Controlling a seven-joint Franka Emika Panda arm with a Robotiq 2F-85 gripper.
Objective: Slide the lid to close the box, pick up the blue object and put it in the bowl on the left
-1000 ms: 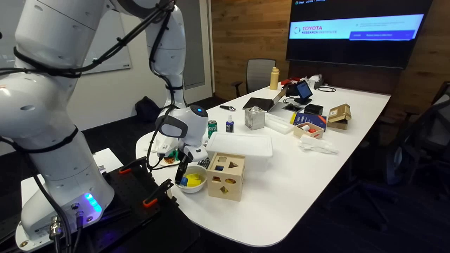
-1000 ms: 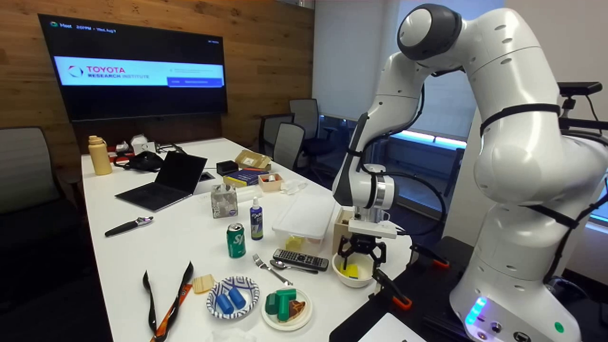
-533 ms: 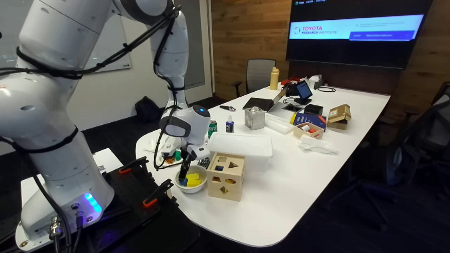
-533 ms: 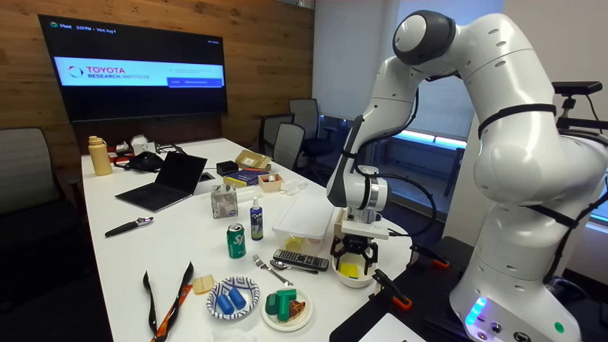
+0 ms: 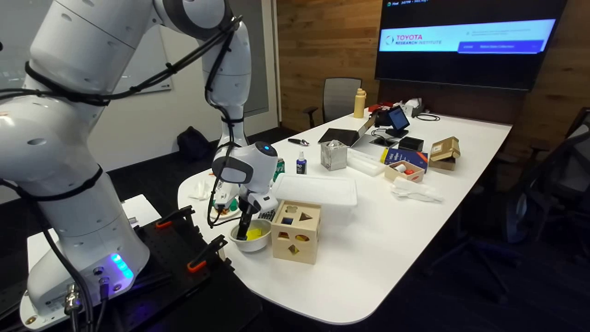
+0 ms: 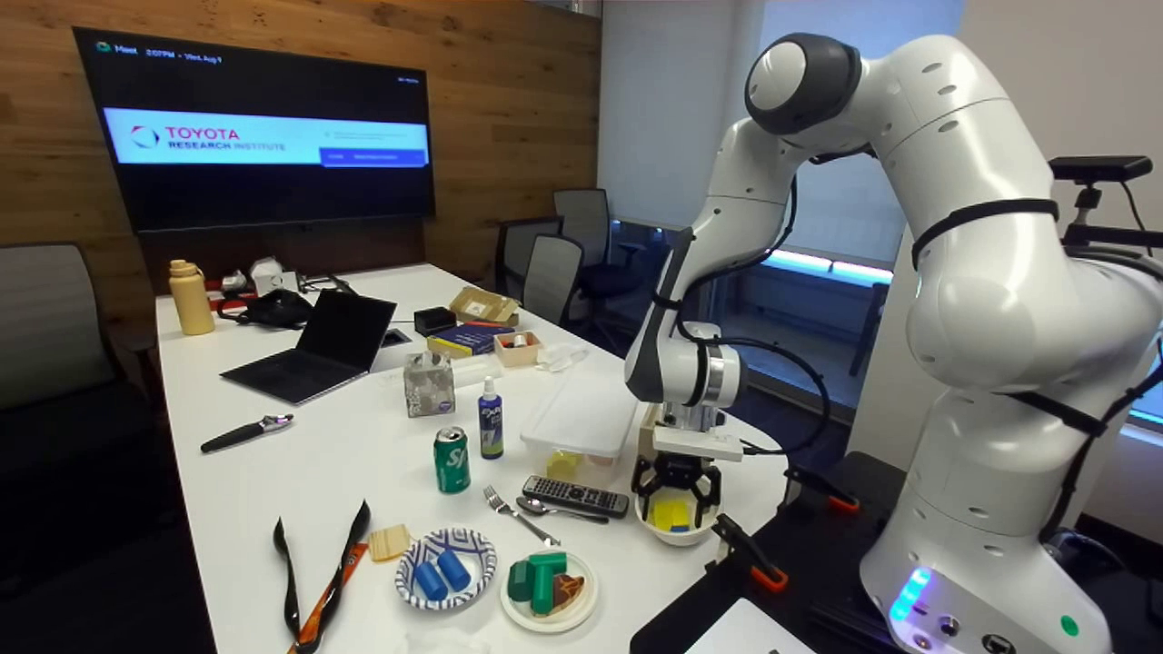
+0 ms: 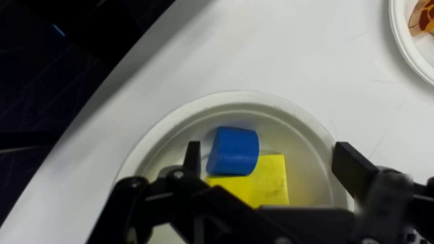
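The blue object [image 7: 234, 150] is a short half-round block lying in a white bowl [image 7: 237, 98], leaning on yellow blocks [image 7: 271, 183]. My gripper [image 7: 266, 149] is open and low at the bowl. One finger is close beside the blue object, the other at the opposite rim. In both exterior views the gripper [image 5: 241, 236] [image 6: 673, 520] reaches down into this bowl [image 5: 259, 244] [image 6: 683, 538]. The wooden box [image 5: 295, 240] stands beside it. A blue-patterned bowl [image 6: 413, 592] holds two blue cylinders [image 6: 441, 575].
A plate [image 6: 581, 618] with green blocks lies between the bowls. A remote [image 6: 575, 497], a spoon [image 6: 554, 510] and a fork [image 6: 520, 515] lie near. A white lidded container [image 5: 315, 189] stands behind the box. A black clamp [image 6: 750, 554] grips the table edge by the bowl.
My gripper has moved away from the robot base and lower into the white bowl. The bowl and its blocks have shifted slightly; the blue object is now hidden behind the gripper in an exterior view.
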